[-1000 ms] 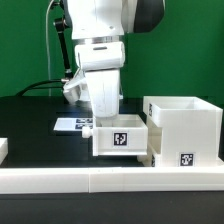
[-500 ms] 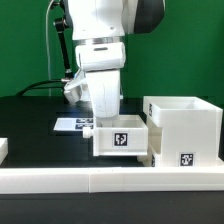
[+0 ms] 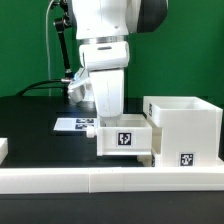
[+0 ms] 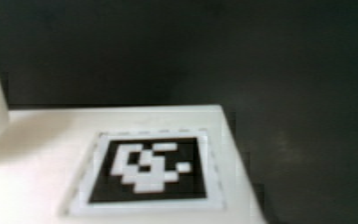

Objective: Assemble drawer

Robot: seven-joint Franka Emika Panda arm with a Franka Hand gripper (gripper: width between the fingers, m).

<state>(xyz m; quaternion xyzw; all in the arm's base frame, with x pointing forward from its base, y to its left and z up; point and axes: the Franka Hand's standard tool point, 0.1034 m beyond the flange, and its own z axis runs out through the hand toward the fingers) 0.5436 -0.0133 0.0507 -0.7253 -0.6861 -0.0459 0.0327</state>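
White drawer box [image 3: 125, 138] is held just above the table [image 3: 30, 110] with the hand [image 3: 106, 118] down at its back edge, its grip hidden, the box's side close to the open case [image 3: 185, 125], so sliding it inside seems still left to do.

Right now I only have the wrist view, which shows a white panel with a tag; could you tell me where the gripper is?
Observer: The gripper is low behind a small box. That box hides its fingertips from me.
Operator: Thank you. Is anything beside that box?
Observer: Yes, a taller big box stands close on the exterior view's right. I cannot tell whether they touch.
Operator: And where is the marker board?
Observer: The marker board lies flat behind the small box, toward the exterior view's left.
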